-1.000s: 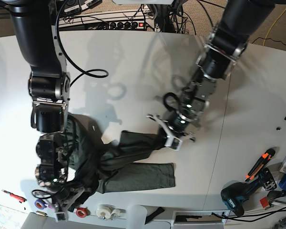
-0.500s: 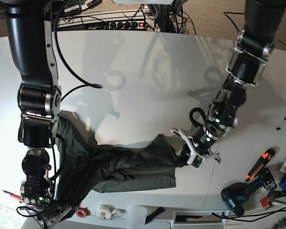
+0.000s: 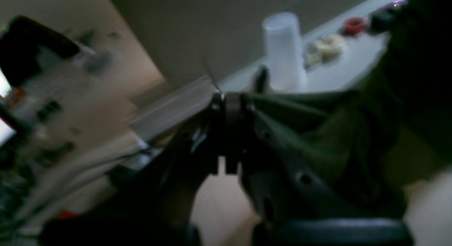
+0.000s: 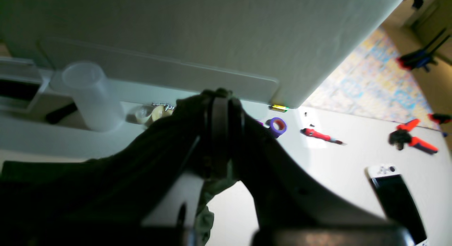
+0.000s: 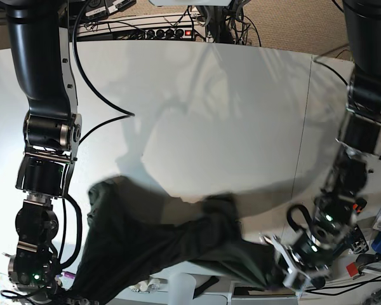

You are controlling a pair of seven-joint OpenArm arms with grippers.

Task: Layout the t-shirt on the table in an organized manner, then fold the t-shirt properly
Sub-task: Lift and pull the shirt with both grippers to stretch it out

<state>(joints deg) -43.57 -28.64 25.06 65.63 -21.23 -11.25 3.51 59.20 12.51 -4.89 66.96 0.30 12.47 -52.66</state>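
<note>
My left gripper [image 3: 226,108]: jaws pinched tight on a fold of the t-shirt [image 5: 171,244]; it sits at the near edge of the table [image 5: 209,114]
My right gripper [image 4: 220,108]: clamped on the shirt's other end, at the near corner
T-shirt: strung between my two grippers, sagging over the table's near edge; bunched, not flat
In the way: translucent cup [image 4: 88,95], tape rolls [image 4: 278,126] and a red-handled tool [image 4: 319,135] on the near ledge just beyond my right grip; the cup [image 3: 284,51] stands close behind my left jaws too
Further off: a phone [image 4: 397,200] and orange pliers [image 4: 413,138]
</note>
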